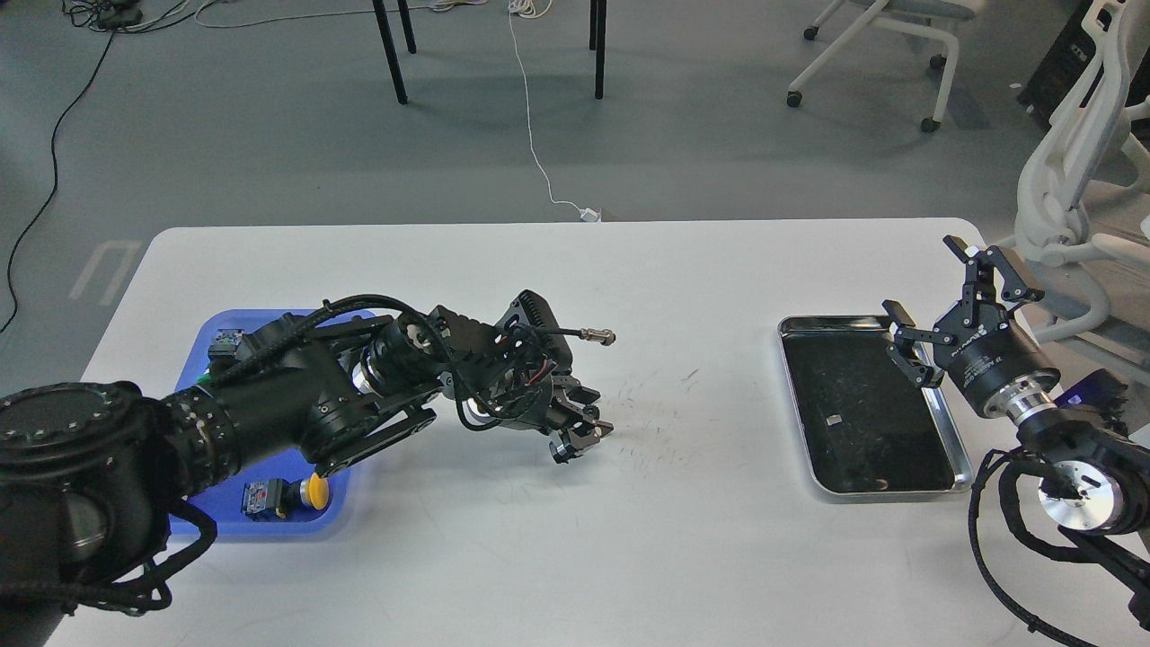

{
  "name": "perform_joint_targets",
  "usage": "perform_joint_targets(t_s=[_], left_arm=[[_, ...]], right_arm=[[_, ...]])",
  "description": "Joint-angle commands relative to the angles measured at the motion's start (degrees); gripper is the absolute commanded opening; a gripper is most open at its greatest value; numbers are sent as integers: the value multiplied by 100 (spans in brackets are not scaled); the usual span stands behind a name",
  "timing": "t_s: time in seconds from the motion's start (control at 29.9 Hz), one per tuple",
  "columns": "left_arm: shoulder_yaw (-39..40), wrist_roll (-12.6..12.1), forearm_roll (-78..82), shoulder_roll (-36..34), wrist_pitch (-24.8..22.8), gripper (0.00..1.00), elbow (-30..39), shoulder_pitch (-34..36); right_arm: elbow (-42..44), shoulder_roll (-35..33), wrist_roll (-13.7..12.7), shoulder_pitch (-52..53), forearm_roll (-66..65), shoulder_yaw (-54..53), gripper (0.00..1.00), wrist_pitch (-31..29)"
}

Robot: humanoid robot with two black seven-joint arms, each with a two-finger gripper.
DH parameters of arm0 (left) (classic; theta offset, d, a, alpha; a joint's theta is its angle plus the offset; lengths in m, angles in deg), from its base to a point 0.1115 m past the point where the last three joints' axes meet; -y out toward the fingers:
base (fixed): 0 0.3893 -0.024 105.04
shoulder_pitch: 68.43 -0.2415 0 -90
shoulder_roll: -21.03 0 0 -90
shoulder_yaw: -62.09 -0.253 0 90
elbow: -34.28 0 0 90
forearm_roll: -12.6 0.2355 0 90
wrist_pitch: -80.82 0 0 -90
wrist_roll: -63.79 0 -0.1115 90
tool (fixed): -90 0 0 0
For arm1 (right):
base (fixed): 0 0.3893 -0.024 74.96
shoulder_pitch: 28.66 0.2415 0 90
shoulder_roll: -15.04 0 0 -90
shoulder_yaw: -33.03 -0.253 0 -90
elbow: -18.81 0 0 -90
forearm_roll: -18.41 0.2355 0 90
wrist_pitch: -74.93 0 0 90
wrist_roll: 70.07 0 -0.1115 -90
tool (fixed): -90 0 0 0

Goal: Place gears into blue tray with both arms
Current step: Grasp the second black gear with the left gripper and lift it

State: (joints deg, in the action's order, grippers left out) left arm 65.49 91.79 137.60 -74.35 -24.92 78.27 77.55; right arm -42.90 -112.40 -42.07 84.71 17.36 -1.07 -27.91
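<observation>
My left arm reaches from the left across the blue tray [269,525], hiding most of it. The left gripper [586,433] sits low over the white table, just right of the tray, with its fingers drawn together at the spot where a small black gear lay. The gear itself is hidden between the dark fingertips. My right gripper [922,277] hovers open above the far right corner of the silver tray [898,491], with nothing between its fingers.
A push-button switch with a yellow cap [314,490] lies in the blue tray's near corner, and another small part [225,341] sits at its far left. The black-lined silver tray holds a small pale chip [834,419]. White office chairs stand beyond the table's right edge.
</observation>
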Motion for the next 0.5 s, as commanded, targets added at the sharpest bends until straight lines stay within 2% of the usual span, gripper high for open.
perform_joint_targets(t_s=[0.0, 0.07, 0.23, 0.47], left_arm=[[-7, 0, 0, -41, 1, 15, 4, 0], [-7, 0, 0, -59, 1, 11, 4, 0], [72, 0, 0, -199, 53, 11, 223, 88], [90, 0, -405, -2086, 71, 12, 1961, 519]], right_arm=[[0, 0, 0, 0, -9, 9, 98, 1], [0, -9, 0, 0, -9, 9, 98, 1], [0, 0, 0, 0, -9, 9, 98, 1], [0, 70, 0, 9, -26, 35, 98, 9]])
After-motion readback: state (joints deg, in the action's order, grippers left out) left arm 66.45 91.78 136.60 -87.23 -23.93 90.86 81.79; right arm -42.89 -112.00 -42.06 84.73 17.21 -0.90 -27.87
